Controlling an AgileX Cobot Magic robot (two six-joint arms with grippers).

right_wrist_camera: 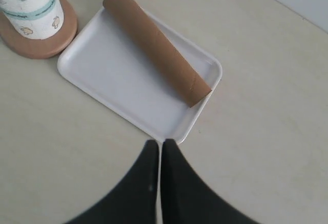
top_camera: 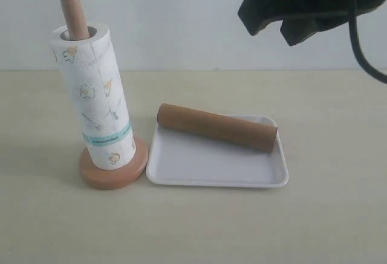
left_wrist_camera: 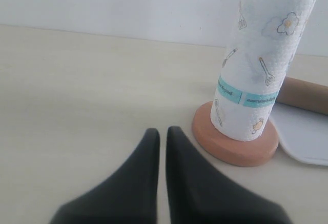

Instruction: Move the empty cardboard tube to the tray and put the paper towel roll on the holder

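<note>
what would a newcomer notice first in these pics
The tall printed paper towel roll stands on the wooden holder at the left of the exterior view, with the pole's tip poking out of its core. Just right of it, the brown cardboard tube lies along the far side of the white tray. The left gripper and right gripper are both shut and hold nothing.

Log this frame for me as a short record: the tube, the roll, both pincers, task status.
tube: plain brown hollow cardboard tube, lying in the shallow white rectangular tray along its far rim
roll: white printed paper towel roll, standing on the light-brown wooden holder, pole tip showing above it
left pincer: shut, empty, raised clear of the holder
right pincer: shut, empty, raised high above the table
status: both placements look done
</note>
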